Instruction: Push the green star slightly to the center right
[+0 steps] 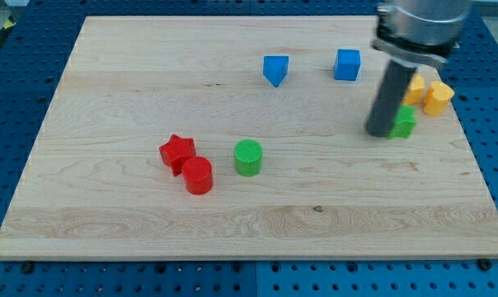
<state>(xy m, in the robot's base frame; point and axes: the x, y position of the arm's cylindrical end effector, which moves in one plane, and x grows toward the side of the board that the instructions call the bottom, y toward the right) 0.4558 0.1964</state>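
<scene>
Closest to the view's bottom, on the wooden board (pixel 109 223), stands a red cylinder (pixel 198 176), and a red star (pixel 176 152) touches it from the upper left. Just to the view's right of this pair, a little apart, stands a green cylinder (pixel 248 157) with a ribbed top. Further up and far on the view's right is the green star (pixel 403 122), the block of the task; only its right part is visible, because the dark rod stands in front of it. The rod's tip (pixel 378 132) rests on the board at the left side of the green star, touching it or very near to it; I cannot tell which. The arm carries no pincer, only this rod, so there is no opening or closing to report. Just behind the green star, near the board's right edge, are two yellow blocks: one (pixel 438 96) is fully visible, the other (pixel 415 87) is partly hidden by the rod, and their shapes are not clear to me. Nearest the view's top are two blue blocks, well apart from each other: a blue wedge-like block (pixel 275 70) on the left and a blue cube (pixel 347 64) on the right. No container is on the board; all blocks lie directly on the wood.
</scene>
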